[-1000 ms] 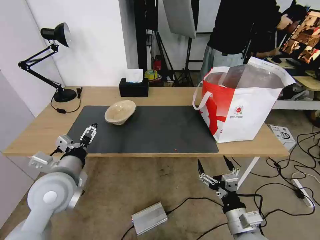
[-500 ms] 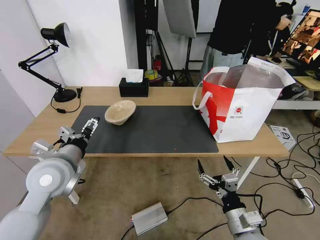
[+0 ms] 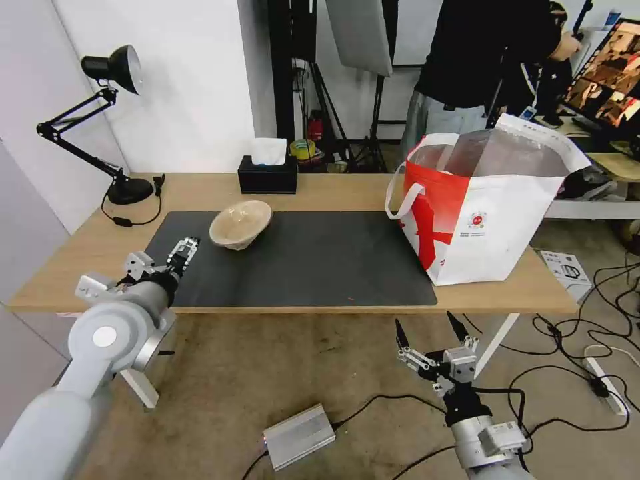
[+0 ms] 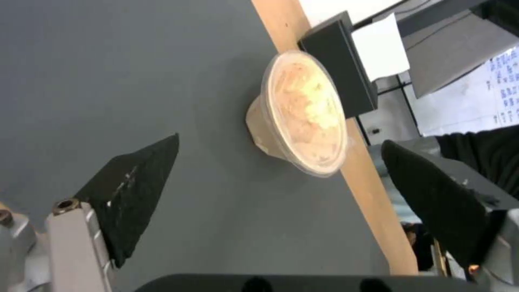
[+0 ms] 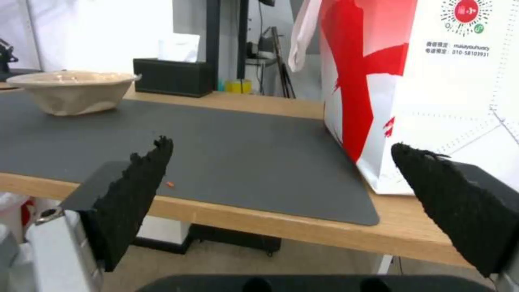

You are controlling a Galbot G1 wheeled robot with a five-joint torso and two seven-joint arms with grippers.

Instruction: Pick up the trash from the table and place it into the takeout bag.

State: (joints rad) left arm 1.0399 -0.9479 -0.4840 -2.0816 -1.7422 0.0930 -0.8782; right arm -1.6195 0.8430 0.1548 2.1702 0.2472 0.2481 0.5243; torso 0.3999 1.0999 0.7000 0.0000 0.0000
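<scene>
Head view: left tool [image 3: 183,251] hovers over the dark mat [image 3: 300,260], beige paper-pulp bowl [image 3: 241,224] just ahead of it and slightly right, no contact. Risk: the bowl is light, so a fingertip catching the rim could shove or tip it instead of gripping. Right tool [image 3: 430,332] hovers in front of the surface [image 3: 333,190] edge, spread wide, empty; takeout bag [image 3: 483,213] up and to its right.

Left wrist view: tool jaws spread wide, nothing between them; bowl [image 4: 303,115] ahead, black tissue box [image 4: 340,69] just behind it.

Right wrist view: jaws wide, empty; bag [image 5: 432,81] close ahead.
</scene>
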